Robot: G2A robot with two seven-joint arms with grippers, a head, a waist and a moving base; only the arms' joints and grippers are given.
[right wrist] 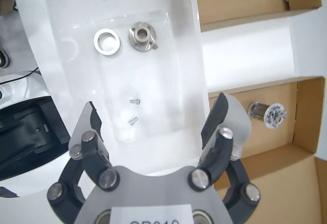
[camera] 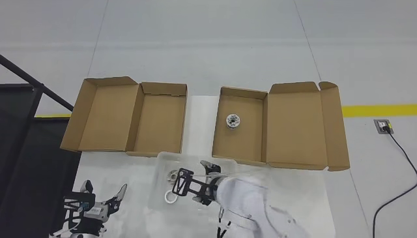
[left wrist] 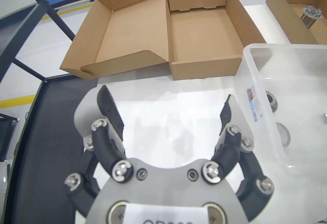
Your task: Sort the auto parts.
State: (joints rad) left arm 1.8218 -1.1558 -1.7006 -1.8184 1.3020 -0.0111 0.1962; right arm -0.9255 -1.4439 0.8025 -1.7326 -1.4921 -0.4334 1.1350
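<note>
A clear plastic bin [camera: 195, 156] at the table's near edge holds a metal ring [right wrist: 106, 41], a round flange [right wrist: 142, 36] and two small screws [right wrist: 135, 101]. My right gripper [right wrist: 156, 101] hangs open above the bin's end nearest the screws, with nothing between its fingers; in the top view it [camera: 186, 182] sits over the bin. My left gripper [left wrist: 165, 93] is open and empty over bare table left of the bin [left wrist: 255, 82], at the near left corner [camera: 103, 195]. A toothed metal part [camera: 232, 120] lies in the right cardboard box [camera: 244, 140].
The left cardboard box [camera: 159, 117] has an empty tray and a lid folded out to the left. The right box's lid lies open to the right [camera: 296, 124]. A black frame [camera: 26, 81] stands left of the table. A white gap of table separates the two boxes.
</note>
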